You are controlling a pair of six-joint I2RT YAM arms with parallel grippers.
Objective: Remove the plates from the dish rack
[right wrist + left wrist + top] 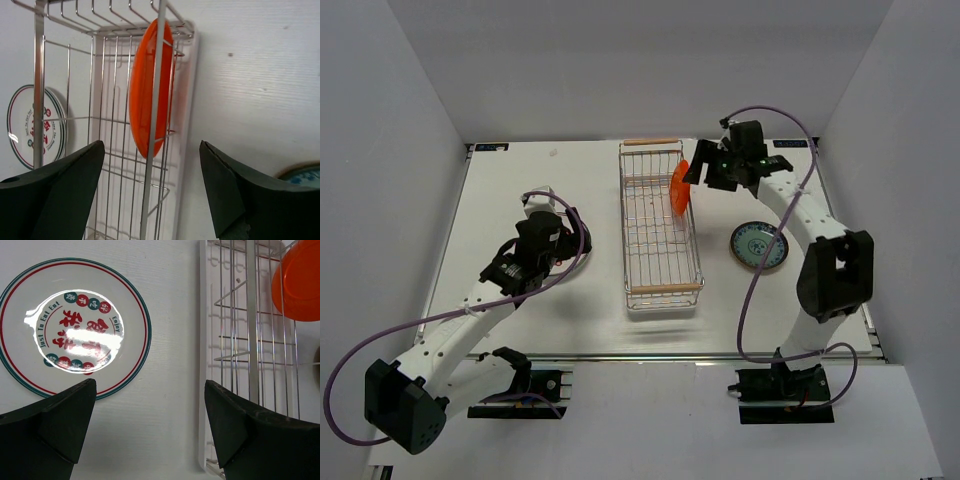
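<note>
The bench [580,310] is a flat white surface, closed in by plain pale walls [620,60] on the far side, the left and the right. The dish rack [660,230] lies in the middle of it. Its long sides run from near to far, and it has a wooden handle [665,288] at the near end and a second one at the far end.

One plate stands in the rack: the orange plate [680,188], upright on its edge against the right wall of the rack, closer to the far end. To the right of the rack, apart from it, the teal plate [758,245] lies flat on the bench. To the left of the rack, the white plate [75,330] with red marks and a green rim lies flat, near the rack but not touching it.

The left pincer [150,435] hovers left of the rack, released, with its jaws spread wide and nothing between them. The right pincer [150,190] is at the right side of the rack, near the far end. It is also released, its jaws are wide, and it faces the orange plate without touching it.

The far end of the rack comes close to the far edge of the bench. A strip of bare bench separates the right side of the rack from the teal plate, and more bare surface lies between the near end of the rack and the near edge.
</note>
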